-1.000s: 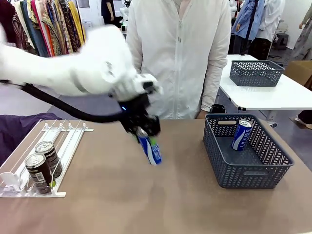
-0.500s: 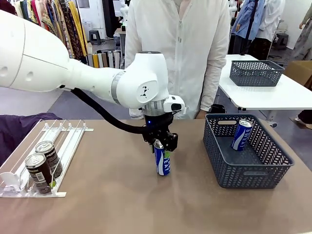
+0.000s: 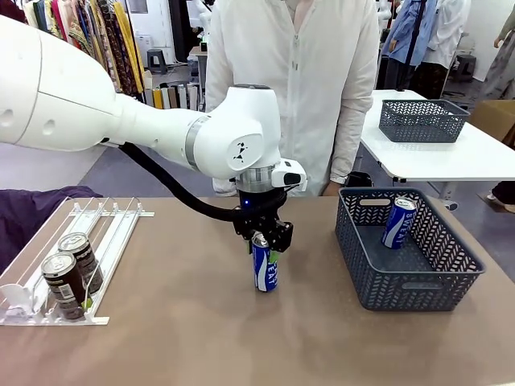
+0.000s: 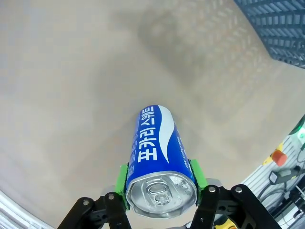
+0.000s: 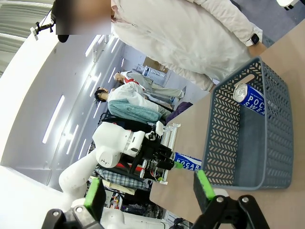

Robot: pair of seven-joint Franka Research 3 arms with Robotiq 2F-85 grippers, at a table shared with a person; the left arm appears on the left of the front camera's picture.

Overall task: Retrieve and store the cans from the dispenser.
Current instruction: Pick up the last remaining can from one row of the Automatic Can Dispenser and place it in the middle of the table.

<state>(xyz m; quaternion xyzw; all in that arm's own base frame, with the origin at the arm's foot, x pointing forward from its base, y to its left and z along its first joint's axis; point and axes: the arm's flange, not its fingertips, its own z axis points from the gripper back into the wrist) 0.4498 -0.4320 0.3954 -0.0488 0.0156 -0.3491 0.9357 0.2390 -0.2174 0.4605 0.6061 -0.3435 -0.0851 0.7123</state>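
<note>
Front view shows the left gripper clamped on the top of a blue can standing upright on the table between the dispenser and the grey basket, likely a staging stop before storage, while the right gripper gapes empty.

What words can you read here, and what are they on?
"포카리 스웨트": standing can.
"POCAR": same can, right wrist view, rest turned away.
"POCA", "SWE": leaning can, in basket, rest hidden.
Too small to read: print on dark cans.
</note>
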